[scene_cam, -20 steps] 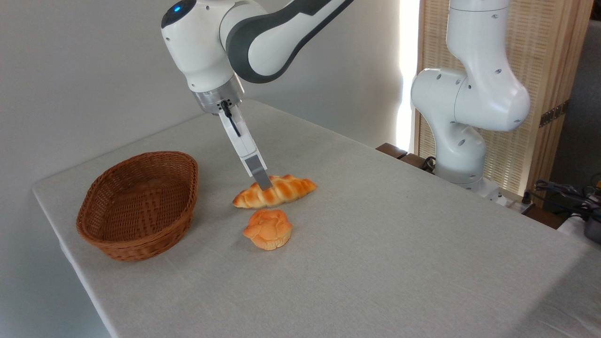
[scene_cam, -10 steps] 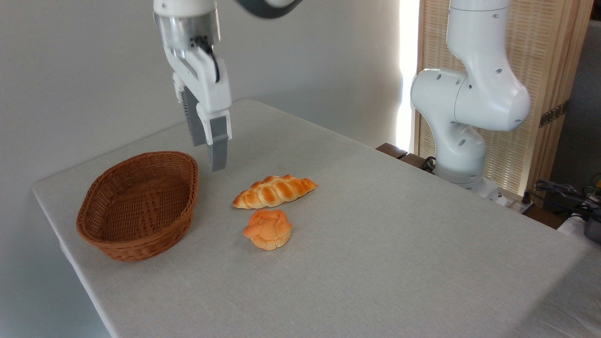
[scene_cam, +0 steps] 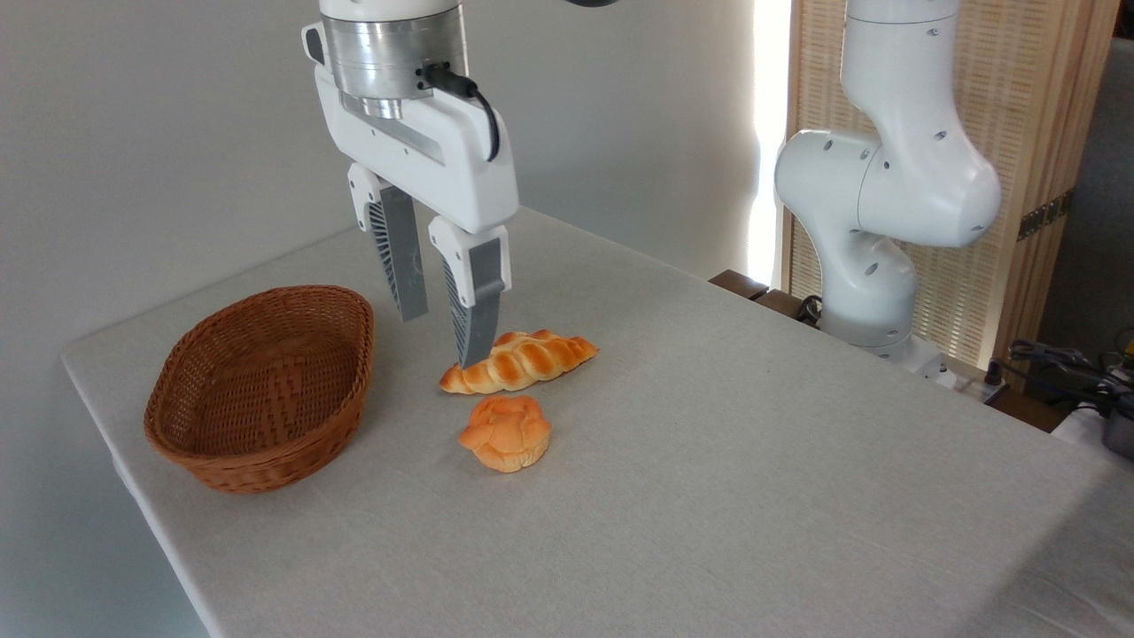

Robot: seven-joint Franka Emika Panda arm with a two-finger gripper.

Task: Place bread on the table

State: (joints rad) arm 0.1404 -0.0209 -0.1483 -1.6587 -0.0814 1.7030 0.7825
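The bread lies flat on the bench at the middle of the frame, resting on the cloth and held by nothing, which suggests the placing is done. The hand hangs above and to the left of the loaf, released, its fingers spread with nothing between them; whether the nearer tip touches the crust cannot quite be told, since it overlaps the loaf's left part. The bun sits just below the loaf, apart from it. The basket stands empty at the left. The loaf's long axis runs from lower left to upper right, with the tapered ends pointing towards the basket and towards the arm's base.
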